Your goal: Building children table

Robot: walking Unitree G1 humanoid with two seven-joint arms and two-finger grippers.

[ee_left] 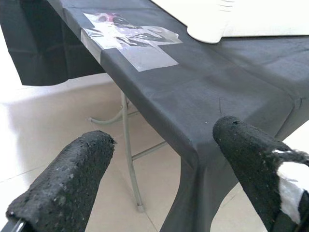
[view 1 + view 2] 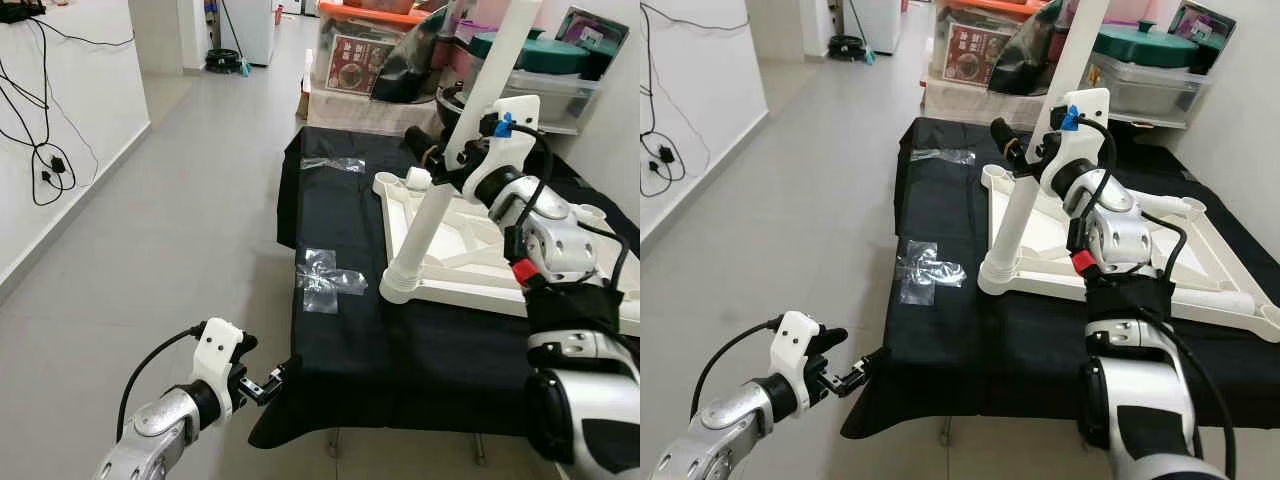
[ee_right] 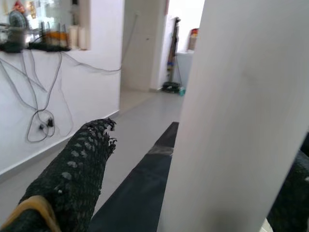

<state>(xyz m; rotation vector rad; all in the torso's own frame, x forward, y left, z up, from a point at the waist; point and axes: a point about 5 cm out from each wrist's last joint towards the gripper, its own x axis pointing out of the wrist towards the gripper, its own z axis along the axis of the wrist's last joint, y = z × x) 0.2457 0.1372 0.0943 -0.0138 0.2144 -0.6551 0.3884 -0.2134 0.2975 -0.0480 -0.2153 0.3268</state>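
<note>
Right wrist: leg (white) between gripper fingers

Bright, even daylight; somewhat soft focus.

The white table leg runs off the top edge, its upper end unseen.

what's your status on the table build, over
Right gripper around the white table leg, leg standing in the corner socket of the upturned tabletop. Left gripper open, off the black cloth's near corner. Nothing blocking.
</note>
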